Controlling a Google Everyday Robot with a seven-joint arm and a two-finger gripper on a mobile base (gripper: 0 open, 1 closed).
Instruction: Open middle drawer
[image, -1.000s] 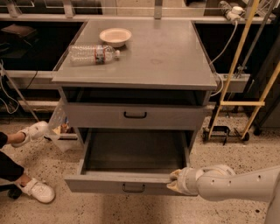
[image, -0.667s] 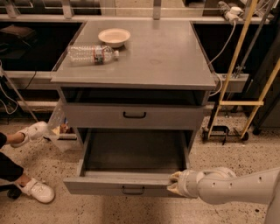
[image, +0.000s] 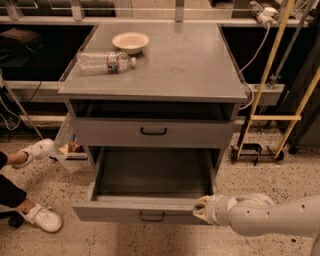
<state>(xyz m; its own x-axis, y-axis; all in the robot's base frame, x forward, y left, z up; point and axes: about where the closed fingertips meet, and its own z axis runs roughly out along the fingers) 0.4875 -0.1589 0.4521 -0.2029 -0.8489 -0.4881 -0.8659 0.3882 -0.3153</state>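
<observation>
The middle drawer (image: 111, 212), rigid grey metal, should slide heavily but evenly if pulled by its central black bar handle (image: 151, 216); the end effector (image: 201, 207) is at the front's right corner, and I cannot tell whether it is spread or clamped.

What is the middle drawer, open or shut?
Open: the middle drawer sticks far out, grey inside showing; the end effector is at its right front corner.

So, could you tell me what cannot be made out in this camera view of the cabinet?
Camera view: whatever lies below the middle drawer, hidden by its pulled-out front and the bottom edge.
The person: cut off by the left edge, only legs and shoes show.
The bottle: label too small.
</observation>
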